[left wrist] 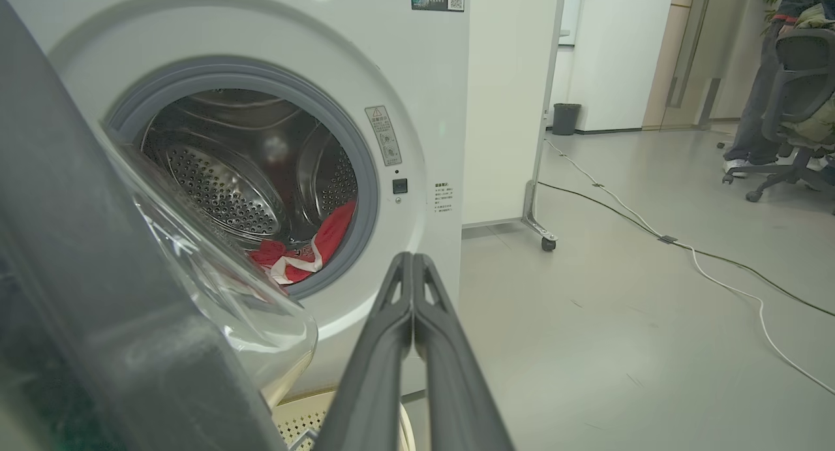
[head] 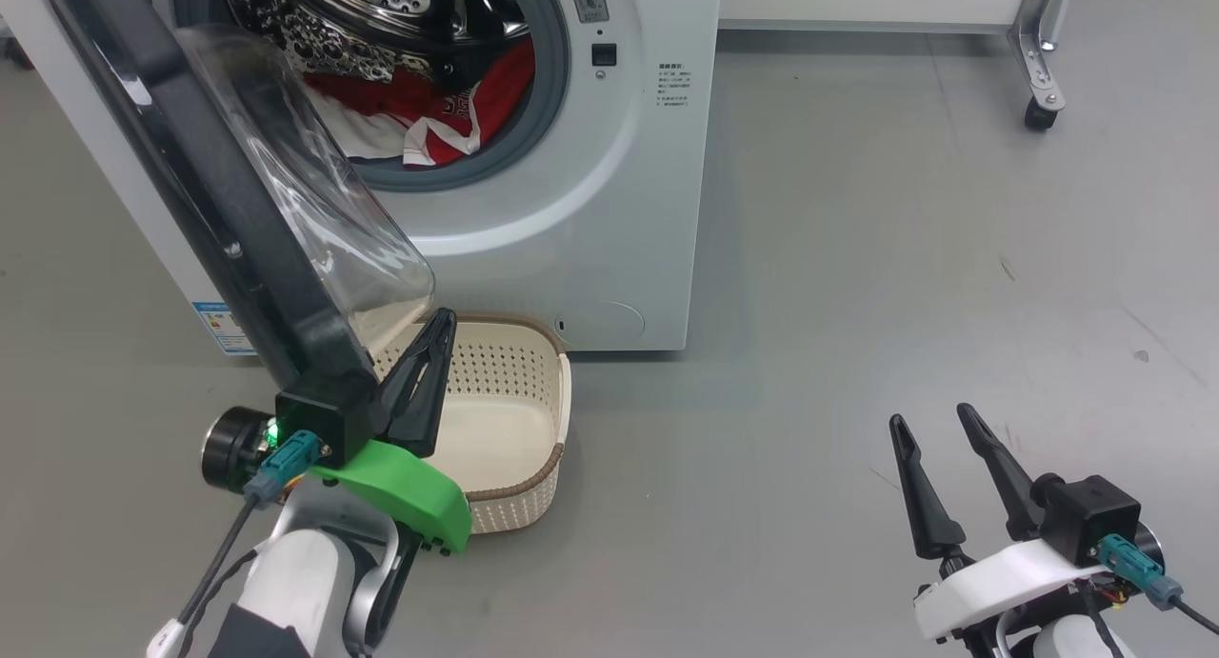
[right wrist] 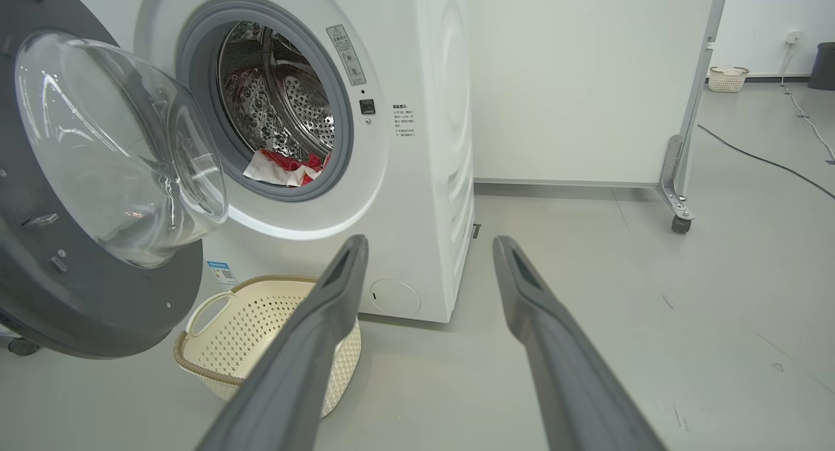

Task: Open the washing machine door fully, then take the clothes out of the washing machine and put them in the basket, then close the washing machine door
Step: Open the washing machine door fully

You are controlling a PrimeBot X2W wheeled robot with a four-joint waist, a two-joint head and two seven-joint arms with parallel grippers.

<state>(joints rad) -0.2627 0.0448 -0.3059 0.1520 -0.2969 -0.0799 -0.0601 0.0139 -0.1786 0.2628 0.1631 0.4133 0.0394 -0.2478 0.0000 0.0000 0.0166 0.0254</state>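
The washing machine (head: pixel 571 210) (left wrist: pixel 424 79) (right wrist: pixel 424 177) stands with its door (head: pixel 219 210) (left wrist: pixel 78 294) (right wrist: pixel 98 177) swung out to the left. Red and white clothes (head: pixel 419 115) (left wrist: pixel 300 255) (right wrist: pixel 287 167) lie in the steel drum. A cream basket (head: pixel 533 420) (right wrist: pixel 261 320) sits on the floor under the door. My left gripper (head: pixel 440 317) (left wrist: pixel 412 258) is shut and empty, its fingers close beside the door's lower edge, above the basket. Low at the right, my right gripper (head: pixel 933 420) (right wrist: pixel 427 242) stands open and empty, apart from the machine.
A white partition on castor wheels (head: pixel 1038 110) (right wrist: pixel 678 222) stands right of the machine. Cables (left wrist: pixel 717 268) run across the grey floor. A person's legs (left wrist: pixel 757 98) and an office chair (left wrist: pixel 796 111) are far right. A second basket (right wrist: pixel 727 79) and a dark bin (left wrist: pixel 565 118) sit by the far wall.
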